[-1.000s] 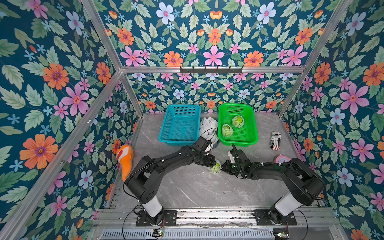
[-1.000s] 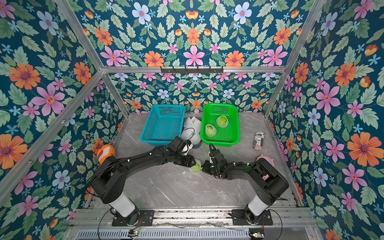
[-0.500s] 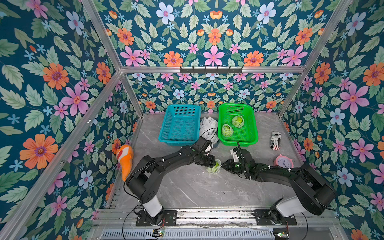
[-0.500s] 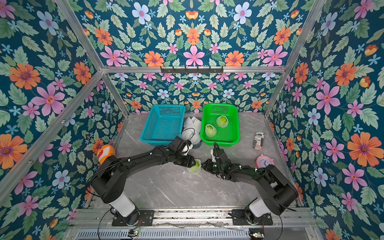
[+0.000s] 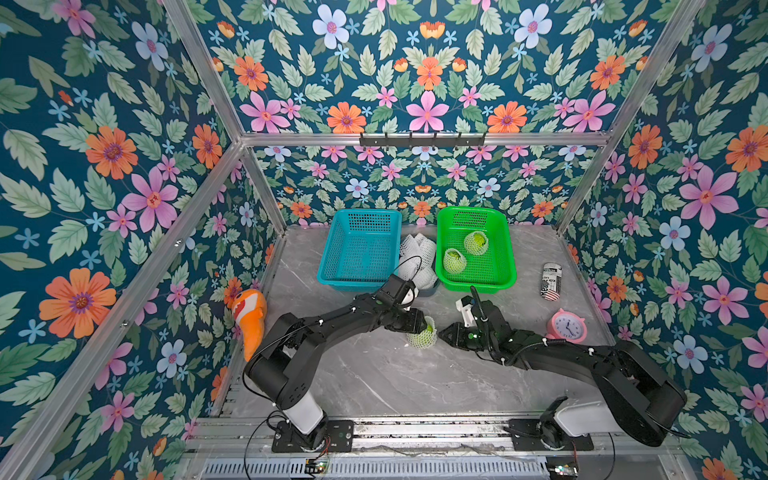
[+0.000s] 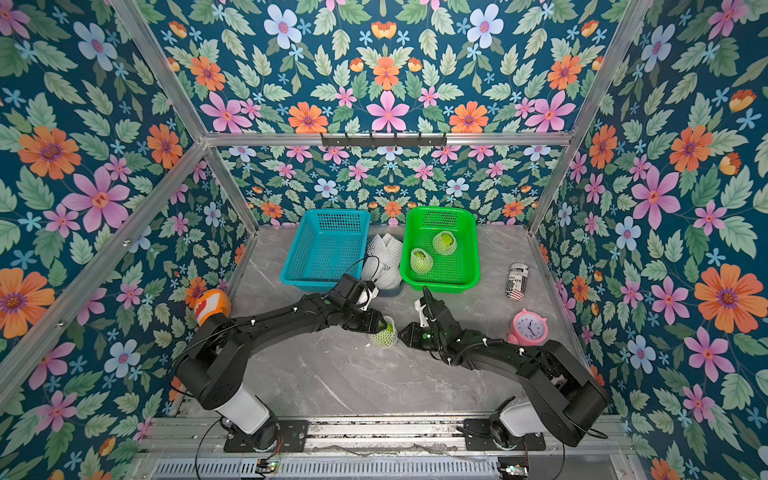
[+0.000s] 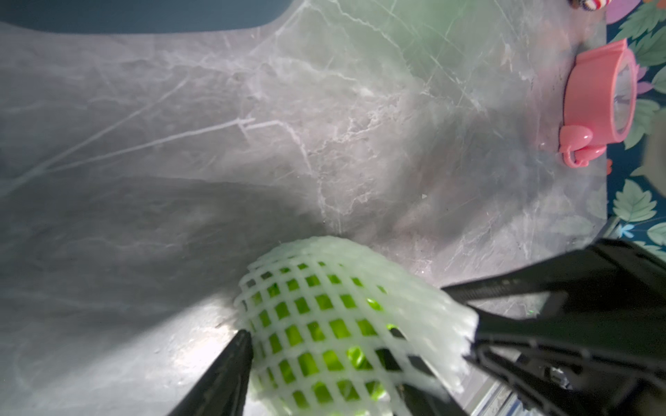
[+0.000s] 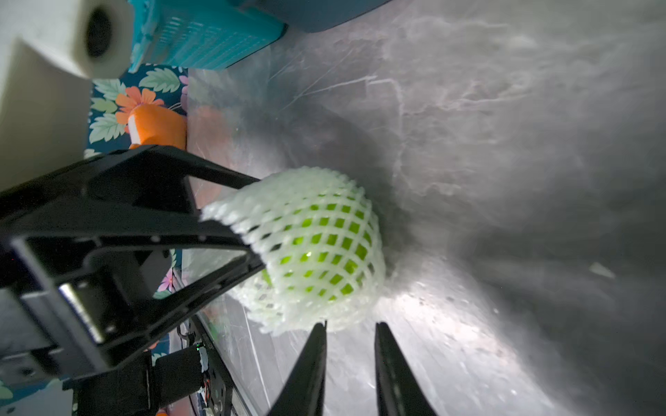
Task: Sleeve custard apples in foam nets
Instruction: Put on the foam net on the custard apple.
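Right wrist: netted custard apple [image 8: 317, 248] between left jaws, beyond right jaws

Both top views are bright, evenly lit from above and sharp throughout. Both wrist views are dimmer and soft. In them, glare whitens a patch of the tabletop [image 7: 201, 345] beside the foam net [image 7: 335, 324], and broad dark shadows cross the surface. The closest parts are out of focus.
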You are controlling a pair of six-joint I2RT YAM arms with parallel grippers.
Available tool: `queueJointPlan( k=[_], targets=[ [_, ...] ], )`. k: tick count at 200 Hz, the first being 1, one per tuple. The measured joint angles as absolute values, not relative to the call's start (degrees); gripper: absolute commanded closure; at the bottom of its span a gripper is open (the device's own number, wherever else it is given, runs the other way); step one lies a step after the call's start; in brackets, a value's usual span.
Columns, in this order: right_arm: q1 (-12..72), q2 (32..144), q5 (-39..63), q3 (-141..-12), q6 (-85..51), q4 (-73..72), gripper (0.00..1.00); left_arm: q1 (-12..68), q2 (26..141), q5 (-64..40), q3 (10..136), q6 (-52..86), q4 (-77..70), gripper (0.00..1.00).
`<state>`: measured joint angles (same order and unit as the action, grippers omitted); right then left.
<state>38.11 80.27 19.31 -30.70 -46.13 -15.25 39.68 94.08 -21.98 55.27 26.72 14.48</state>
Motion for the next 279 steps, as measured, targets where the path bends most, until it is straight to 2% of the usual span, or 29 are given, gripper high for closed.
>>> queueJointPlan(
  k=[38, 47, 52, 56, 114, 146, 279],
  targets=[
    [41.23, 80.53, 16.36, -32.32, -42.61, -14.74, 0.46, 38.72, 92.9, -23.2, 53.25, 27.64, 12.69, 0.4],
    [42.63, 80.23, 14.92, -33.15, -41.19, -13.76, 0.28, 38.72, 92.86, -23.53, 53.08, 28.12, 12.45, 0.4],
    [43.51, 80.03, 14.11, -33.58, -40.49, -13.32, 0.04, 38.72, 92.86, -23.68, 53.06, 28.14, 12.43, 0.4],
    [44.36, 79.81, 13.26, -33.98, -39.7, -12.97, 0.01, 38.7, 92.86, -23.73, 53.04, 28.12, 12.4, 0.4],
    [51.44, 80.36, 1.83, -36.32, -29.63, -10.2, 0.02, 38.46, 92.99, -24.27, 52.86, 28.14, 11.9, 0.4],
    [51.83, 82.67, -2.13, -36.75, -24.45, -10.79, 0.02, 38.46, 93.03, -24.34, 52.86, 28.12, 11.79, 0.4],
    [52.01, 92.99, -1.65, -43.03, -16.36, -14.83, 0.11, 38.26, 93.41, -24.29, 53.12, 28.08, 11.35, 0.4]
  ],
)
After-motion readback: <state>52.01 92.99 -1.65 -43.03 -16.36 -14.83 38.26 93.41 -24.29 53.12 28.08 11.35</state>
